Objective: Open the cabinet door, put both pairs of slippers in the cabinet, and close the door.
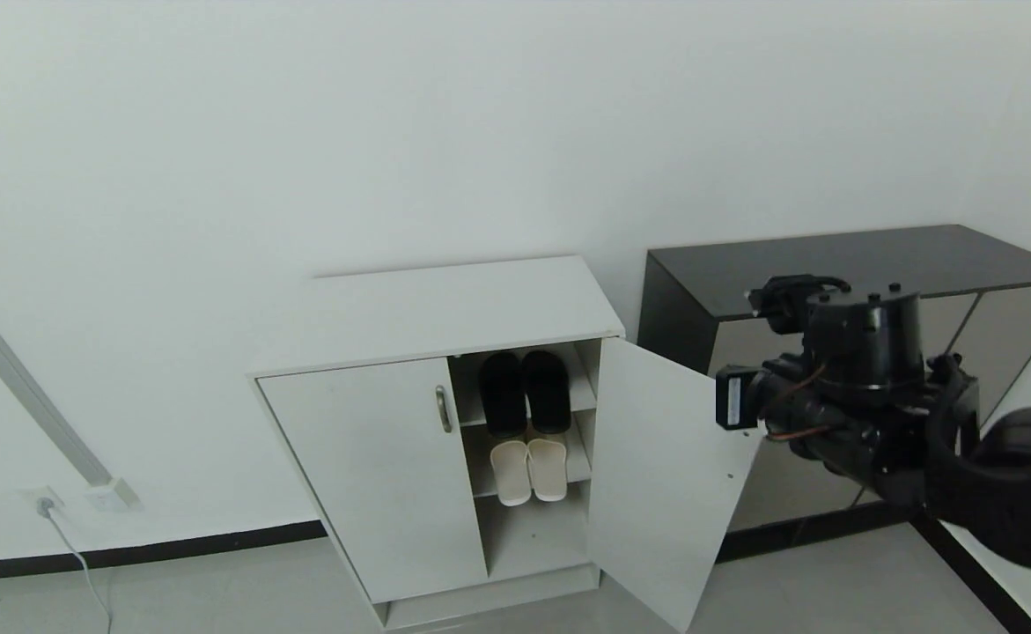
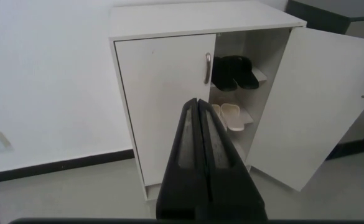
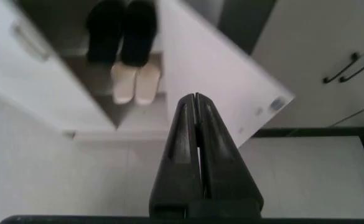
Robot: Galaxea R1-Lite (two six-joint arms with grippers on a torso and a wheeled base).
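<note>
The white cabinet [image 1: 445, 308] stands against the wall with its left door closed and its right door [image 1: 665, 475] swung open. Inside, a pair of black slippers [image 1: 524, 392] lies on the top shelf and a pair of cream slippers [image 1: 528, 469] on the shelf below. My right arm [image 1: 832, 387] hangs just beyond the open door's outer edge. My right gripper [image 3: 196, 98] is shut and holds nothing, pointing at the door [image 3: 213, 81]; contact cannot be told. My left gripper [image 2: 197, 102] is shut and holds nothing, well back from the cabinet front [image 2: 163, 93].
A dark cabinet with mirrored fronts [image 1: 850, 264] stands right of the white one, close behind the open door. A wall socket with a cable [image 1: 44, 504] sits low at the left. Grey floor lies bare before the cabinet.
</note>
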